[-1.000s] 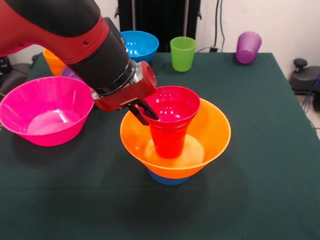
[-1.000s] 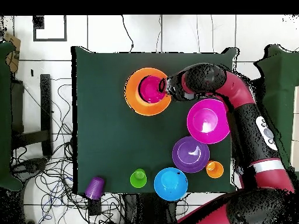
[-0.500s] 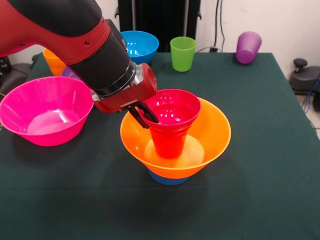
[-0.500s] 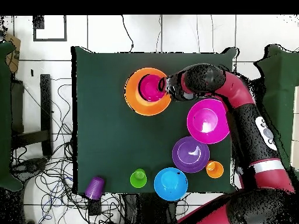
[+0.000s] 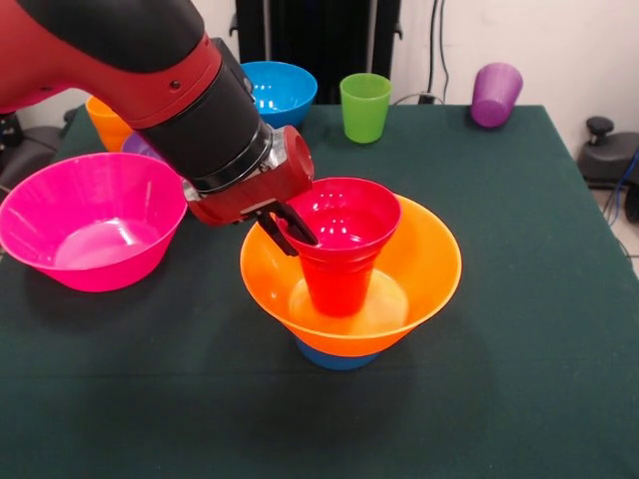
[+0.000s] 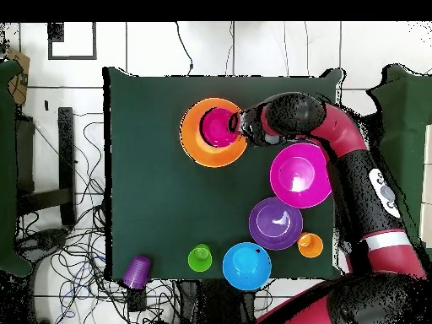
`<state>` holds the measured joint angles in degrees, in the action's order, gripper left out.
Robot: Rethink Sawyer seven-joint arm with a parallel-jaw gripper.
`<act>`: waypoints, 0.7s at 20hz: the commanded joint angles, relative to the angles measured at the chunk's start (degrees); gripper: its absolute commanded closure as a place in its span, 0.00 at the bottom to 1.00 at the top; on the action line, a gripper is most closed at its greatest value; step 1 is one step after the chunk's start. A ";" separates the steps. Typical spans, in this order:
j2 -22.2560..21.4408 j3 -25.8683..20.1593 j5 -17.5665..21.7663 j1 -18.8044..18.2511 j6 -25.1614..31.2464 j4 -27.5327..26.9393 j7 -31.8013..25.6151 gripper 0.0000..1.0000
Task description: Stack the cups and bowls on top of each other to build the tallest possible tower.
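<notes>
nothing has shifted; jaws [image 5: 290, 230] still grip pinkish-red cup [image 5: 342, 261].

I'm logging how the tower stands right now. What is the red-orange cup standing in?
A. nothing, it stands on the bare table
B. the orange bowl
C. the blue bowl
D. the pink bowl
B: the red-orange cup stands upright inside the orange bowl, which rests on a light-blue bowl; the gripper is at the pinkish-red cup's rim.

Green table [image 5: 519, 329], perhaps cables [image 6: 76, 253] on floor [image 6: 152, 51].
</notes>
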<state>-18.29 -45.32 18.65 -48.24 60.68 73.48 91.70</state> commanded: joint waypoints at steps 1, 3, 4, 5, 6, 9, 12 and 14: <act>-1.59 4.19 3.54 1.86 -3.43 4.71 -1.60 1.00; -3.35 4.56 3.31 1.78 -1.99 5.79 -0.91 1.00; -4.32 4.55 3.04 1.65 -1.46 6.55 -0.54 1.00; -6.42 4.48 2.53 1.44 -0.39 7.79 0.09 1.00; -7.53 4.36 2.16 1.36 0.42 8.35 0.32 1.00; -9.99 4.11 1.02 1.28 2.85 9.19 0.63 1.00; -10.39 4.33 0.98 1.39 3.39 8.86 0.37 1.00; -10.47 4.40 1.03 1.21 2.85 9.31 0.25 1.00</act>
<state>-26.19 -45.09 18.83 -48.29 60.68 79.85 91.70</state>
